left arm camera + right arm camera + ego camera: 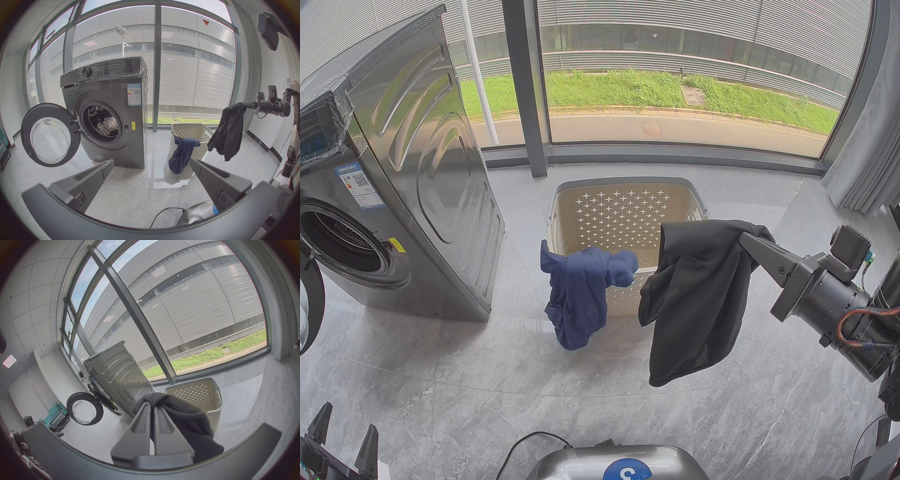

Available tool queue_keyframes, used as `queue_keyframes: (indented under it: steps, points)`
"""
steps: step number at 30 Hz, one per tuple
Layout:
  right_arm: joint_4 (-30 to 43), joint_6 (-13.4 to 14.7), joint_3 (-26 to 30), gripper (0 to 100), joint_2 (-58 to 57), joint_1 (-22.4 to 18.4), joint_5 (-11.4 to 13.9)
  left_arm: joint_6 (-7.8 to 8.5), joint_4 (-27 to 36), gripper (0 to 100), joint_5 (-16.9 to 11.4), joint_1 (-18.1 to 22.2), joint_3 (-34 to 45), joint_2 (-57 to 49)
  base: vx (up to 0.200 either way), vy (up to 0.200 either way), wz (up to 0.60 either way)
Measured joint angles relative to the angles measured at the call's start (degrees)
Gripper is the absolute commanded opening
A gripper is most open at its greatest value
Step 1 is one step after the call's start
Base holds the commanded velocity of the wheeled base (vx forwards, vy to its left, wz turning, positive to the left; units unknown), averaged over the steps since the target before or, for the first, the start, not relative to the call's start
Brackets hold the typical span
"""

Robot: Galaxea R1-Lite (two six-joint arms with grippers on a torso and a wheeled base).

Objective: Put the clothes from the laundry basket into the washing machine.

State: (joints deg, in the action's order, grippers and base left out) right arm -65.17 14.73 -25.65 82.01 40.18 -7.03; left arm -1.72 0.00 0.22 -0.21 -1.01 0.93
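A beige laundry basket [625, 187] stands on the floor by the window. A blue garment [578, 294] hangs over the basket's front rim. My right gripper [749, 240] is shut on a black garment [694, 294], which hangs in the air in front of the basket's right side. The wrist view shows the fingers [165, 427] pinched together with the black garment [190, 421] draped over them. The grey washing machine [412, 175] stands at the left with its round door [50, 139] swung open. My left gripper [150, 167] is open and held well above the floor at the front left [344, 431].
A large window [675, 75] runs behind the basket, with a grey curtain [869, 156] at the right. A black cable [531, 440] lies on the floor in front. Open floor [487, 375] lies between the washing machine and the basket.
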Motion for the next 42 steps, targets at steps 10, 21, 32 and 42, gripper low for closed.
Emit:
queue_keyframes:
  steps: [10, 21, 32, 42]
  points:
    - [0.0, -0.1, 0.4, 0, 0.2, 0.2, -1.0, 0.00, 0.0, 100, 0.0, 0.0, 0.0, 0.0, 0.000, 0.200, 0.00]
    - [-0.2, -0.1, 0.4, 0, 0.9, 0.8, -1.0, -0.28, 0.0, 100, 0.0, 0.0, 0.0, 0.0, 0.000, 0.200, 0.00]
    - [-0.2, 0.0, 0.4, 0, 1.2, 0.8, -0.9, -0.28, 0.0, 100, 0.0, 0.0, 0.0, 0.0, 0.000, 0.200, 0.00]
    - [-0.3, 0.0, 0.5, 0, 1.6, 0.7, -0.8, -0.28, 0.0, 100, 0.0, 0.0, 0.0, 0.0, 0.000, 0.200, 0.00]
